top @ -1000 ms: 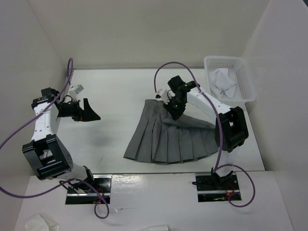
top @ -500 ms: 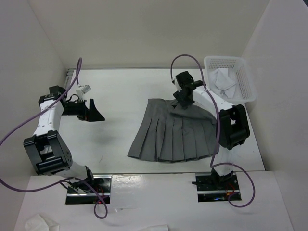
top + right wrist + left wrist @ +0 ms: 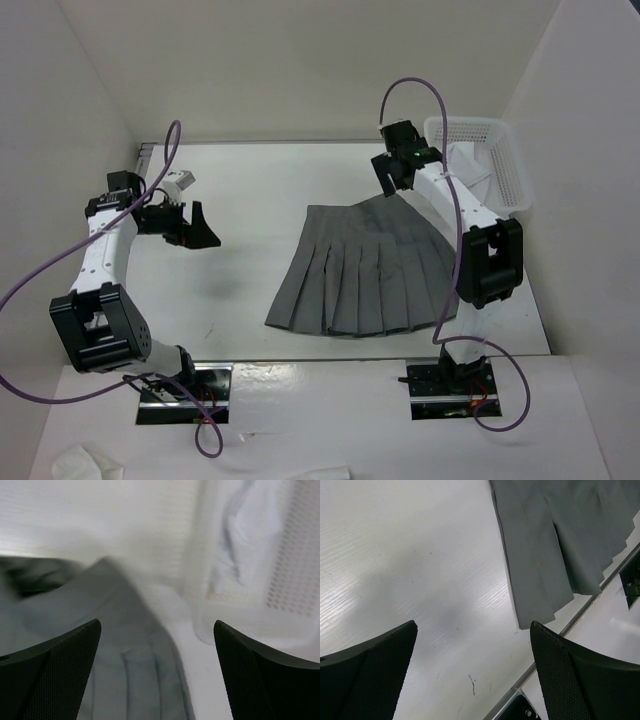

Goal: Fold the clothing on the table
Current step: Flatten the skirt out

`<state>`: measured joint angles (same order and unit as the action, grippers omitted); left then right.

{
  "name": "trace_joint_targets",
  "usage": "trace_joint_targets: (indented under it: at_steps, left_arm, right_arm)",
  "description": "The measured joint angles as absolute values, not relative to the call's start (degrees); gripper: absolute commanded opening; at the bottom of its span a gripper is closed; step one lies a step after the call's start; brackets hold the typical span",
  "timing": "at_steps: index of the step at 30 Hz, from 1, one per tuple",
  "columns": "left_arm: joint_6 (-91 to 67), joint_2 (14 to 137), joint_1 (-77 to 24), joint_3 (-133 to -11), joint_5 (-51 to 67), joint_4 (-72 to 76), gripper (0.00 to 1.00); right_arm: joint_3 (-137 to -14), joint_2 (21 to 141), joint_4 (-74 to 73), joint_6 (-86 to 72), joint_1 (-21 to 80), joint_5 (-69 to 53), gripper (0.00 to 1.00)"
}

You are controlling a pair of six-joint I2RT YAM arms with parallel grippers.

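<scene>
White table [image 3: 230, 300] is carrying the clothing [image 3: 365, 270], lying flat right of centre. Left gripper [image 3: 205, 232] is hovering, jaws spread wide, holding nothing. Right gripper [image 3: 391, 180] is gaping empty above its narrow end. Soft, light fabric, likely draping, so I'm favouring pinching the hem corners.

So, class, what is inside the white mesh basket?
A crumpled white cloth lies in the white mesh basket. Anything beneath the cloth is covered and cannot be seen.
</scene>
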<state>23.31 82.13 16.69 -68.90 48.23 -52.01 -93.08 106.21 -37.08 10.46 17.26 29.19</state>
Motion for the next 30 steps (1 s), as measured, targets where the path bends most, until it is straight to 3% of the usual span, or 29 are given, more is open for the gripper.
trace_joint_targets:
  at_steps: [6,9,15,30]
  left_arm:
    - [22.1,81.7,16.7,-68.9,46.5,-51.5,0.99]
    - [21.8,81.3,16.7,-68.8,45.7,-51.4,0.99]
    - [20.6,80.0,16.7,-68.6,43.7,-51.3,0.99]
    - [19.2,77.3,16.7,-66.6,39.4,-50.9,0.99]
  right_arm:
    - [-97.3,103.1,-43.4,14.3,18.2,2.5,0.98]
    - [-97.9,102.9,-44.6,15.6,21.8,-4.1,0.98]
    - [-91.8,107.0,-43.6,16.3,27.0,-5.8,0.98]
    - [-85.7,114.5,-38.5,16.3,26.3,4.1,0.98]
